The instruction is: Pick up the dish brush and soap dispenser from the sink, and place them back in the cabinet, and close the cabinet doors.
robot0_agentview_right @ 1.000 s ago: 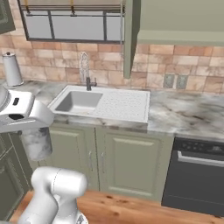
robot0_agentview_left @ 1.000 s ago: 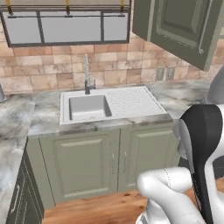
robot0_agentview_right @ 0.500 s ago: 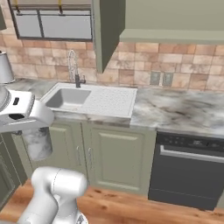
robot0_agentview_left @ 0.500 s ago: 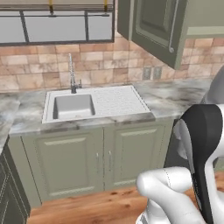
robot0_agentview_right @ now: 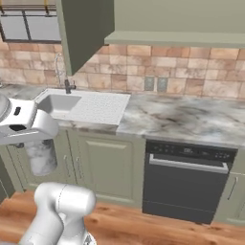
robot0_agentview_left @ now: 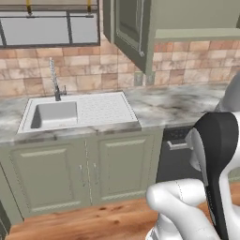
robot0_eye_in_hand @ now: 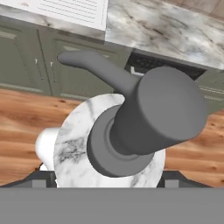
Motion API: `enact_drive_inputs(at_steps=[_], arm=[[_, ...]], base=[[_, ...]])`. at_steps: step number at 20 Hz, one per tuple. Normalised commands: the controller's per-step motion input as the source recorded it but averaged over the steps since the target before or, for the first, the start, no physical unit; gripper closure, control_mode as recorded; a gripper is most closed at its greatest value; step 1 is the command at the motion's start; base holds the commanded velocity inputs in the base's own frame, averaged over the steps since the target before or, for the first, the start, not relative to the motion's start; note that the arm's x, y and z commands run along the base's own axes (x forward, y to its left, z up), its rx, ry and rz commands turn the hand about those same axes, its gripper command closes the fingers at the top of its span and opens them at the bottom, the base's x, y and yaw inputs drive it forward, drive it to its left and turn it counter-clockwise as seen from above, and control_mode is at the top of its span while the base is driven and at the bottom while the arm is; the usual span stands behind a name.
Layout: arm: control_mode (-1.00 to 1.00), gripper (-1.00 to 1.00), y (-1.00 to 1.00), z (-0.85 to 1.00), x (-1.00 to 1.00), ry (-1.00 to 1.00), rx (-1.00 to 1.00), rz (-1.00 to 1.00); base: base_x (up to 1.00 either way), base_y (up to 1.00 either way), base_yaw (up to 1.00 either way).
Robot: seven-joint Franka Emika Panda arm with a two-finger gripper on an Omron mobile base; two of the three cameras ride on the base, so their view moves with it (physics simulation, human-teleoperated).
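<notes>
The soap dispenser, a marbled grey bottle with a dark pump top, sits right under the hand camera. It also hangs as a marbled cylinder below the white hand. My gripper is shut on it, low in front of the base cabinets. The white sink lies on the counter to the left, its grey basin bare where it can be seen. The olive cabinet has a door swung open above the drainboard. The dish brush is out of view.
A black dishwasher sits under the marble counter to the right of the sink. Green base cabinets stand below the sink. The chrome faucet rises behind the basin. Wooden floor lies below the hand.
The whole picture has slid left as the base drove right, bringing the dishwasher into view. The soap dispenser stays in the gripper.
</notes>
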Motion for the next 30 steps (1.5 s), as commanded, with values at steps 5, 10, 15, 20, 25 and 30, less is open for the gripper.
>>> enact_drive_inputs(at_steps=[5,10,15,20,25,30], arm=[[1.00,1.00,0.00,0.00,0.00,0.00,0.00,0.00],[1.00,1.00,0.00,0.00,0.00,0.00,0.00,0.00],[1.00,1.00,0.00,0.00,0.00,0.00,0.00,0.00],[1.00,1.00,0.00,0.00,0.00,0.00,0.00,0.00],[1.00,1.00,0.00,0.00,0.00,0.00,0.00,0.00],[1.00,1.00,0.00,0.00,0.00,0.00,0.00,0.00]], base=[[-0.10,-0.70,0.00],[-0.01,-0.70,0.00],[0.00,-0.61,0.00],[0.00,-0.50,0.00],[0.00,-0.36,0.00],[0.14,-0.29,0.00]])
